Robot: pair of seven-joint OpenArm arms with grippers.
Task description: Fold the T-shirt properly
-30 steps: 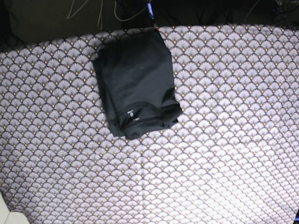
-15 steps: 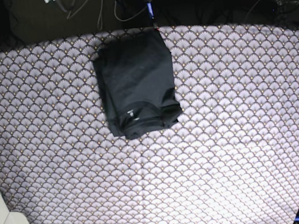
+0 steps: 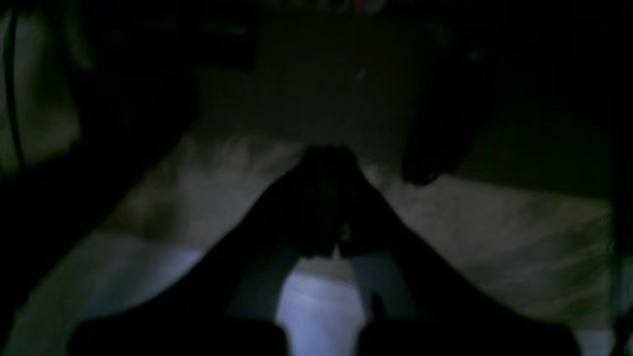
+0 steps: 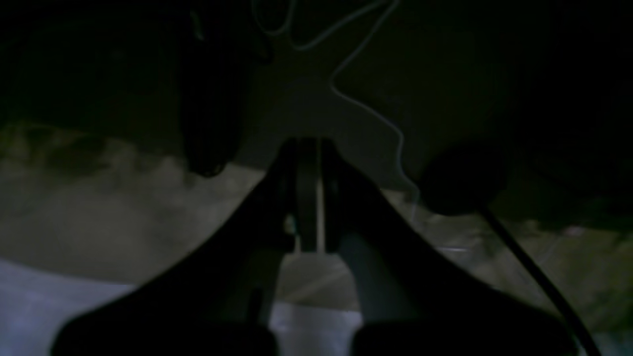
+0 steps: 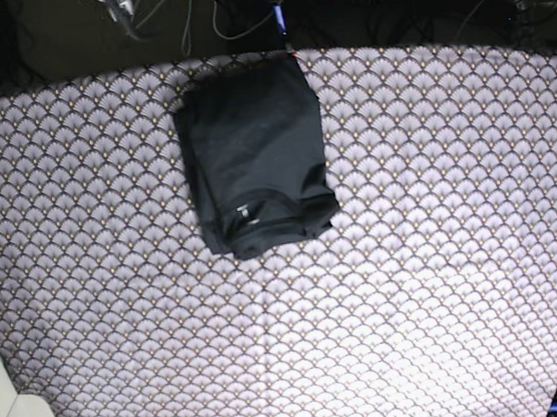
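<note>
Right, I see the shirt [image 5: 256, 158] folded on the cloth [image 5: 444, 250] toward twelve o'clock, long axis twelve-to-six, well apart from my closed left gripper [image 3: 330, 198] and closed right gripper [image 4: 309, 198], neither visibly nearer, both empty.

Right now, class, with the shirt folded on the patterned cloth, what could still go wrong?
1. The T-shirt lies close to the far edge of the cloth; a nudge could push it off.
2. Its near edge, by the collar, looks bunched and uneven, so the fold may loosen.
3. A cable ends right by its far corner and could snag the fabric.
</note>
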